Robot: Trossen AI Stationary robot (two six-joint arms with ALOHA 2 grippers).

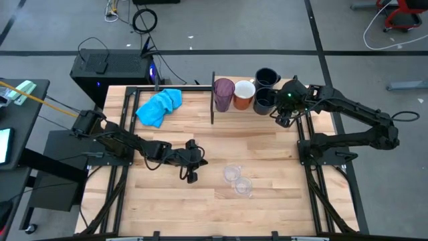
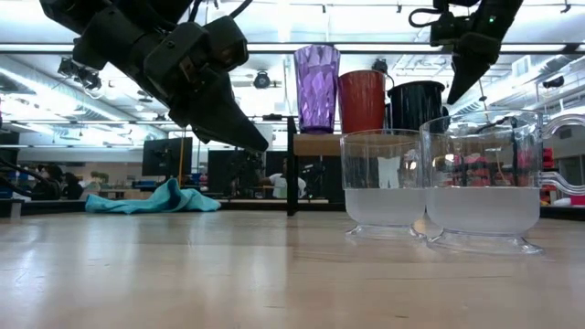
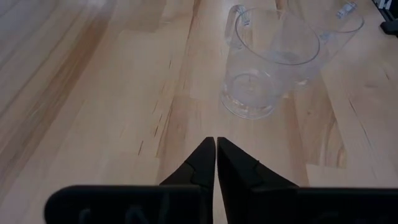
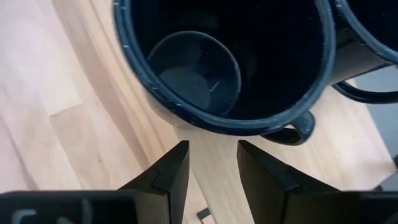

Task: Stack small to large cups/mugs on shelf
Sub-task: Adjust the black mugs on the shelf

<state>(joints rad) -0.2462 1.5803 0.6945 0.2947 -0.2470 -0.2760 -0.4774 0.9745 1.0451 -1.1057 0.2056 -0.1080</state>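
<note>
— From above, where do things stand?

— The right gripper (image 1: 286, 118) hovers at the near edge of the light wooden shelf (image 1: 200, 89), just beside the nearer black handled mug (image 1: 264, 101). Behind that sits the second black mug (image 1: 267, 77), then the orange mug with white inside (image 1: 243, 94) and the tall translucent purple tumbler (image 1: 223, 94). The left gripper (image 1: 191, 167) is mid-table, the two small clear plastic cups (image 1: 237, 179) just to its right, so that arm is nearer them.

— And at table height?

— The clear cups (image 2: 439, 183) stand upright, touching or nearly so, on the plank-topped wooden table (image 2: 183, 274). The left gripper (image 2: 239, 132) hangs above the boards, apart from them. A bright blue cloth (image 2: 151, 198) lies far back, with a room of monitors beyond.

— The left wrist?

— Its fingers (image 3: 202, 165) are pressed together, holding nothing; the nearer clear cup (image 3: 270, 59) lies straight ahead.

— The right wrist?

— Fingers (image 4: 171, 171) are parted, empty, the black mug's open mouth (image 4: 224, 56) directly in front, its handle (image 4: 292, 127) towards the gripper. I'd guess that rim or handle is the next grasp.
</note>
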